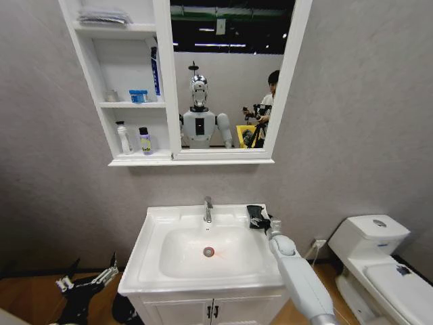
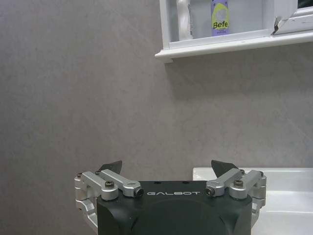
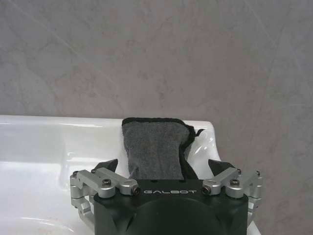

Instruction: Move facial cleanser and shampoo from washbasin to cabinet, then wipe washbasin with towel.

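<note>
My right gripper (image 3: 164, 169) hovered over the towel (image 3: 155, 147), fingers apart.

The towel lay on the washbasin (image 1: 152, 233) rim at two o'clock from the drain. Both bottles stood on the cabinet's (image 1: 139, 159) bottom shelf. My left gripper (image 2: 167, 171) hung low, open.

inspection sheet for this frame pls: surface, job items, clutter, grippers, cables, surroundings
Surface: washbasin bowl bare, red-ringed drain visible.
Job's things: white bottle and lilac bottle on the cabinet bottom shelf; towel on the basin's back right corner.
Clutter: blue tub, tall blue tube on the middle shelf.
Grippers: right gripper open around the towel; left gripper open, empty, low beside the basin.
Cables: white cable at the wall socket between basin and toilet.
Surroundings: toilet at right, grey wall.
</note>
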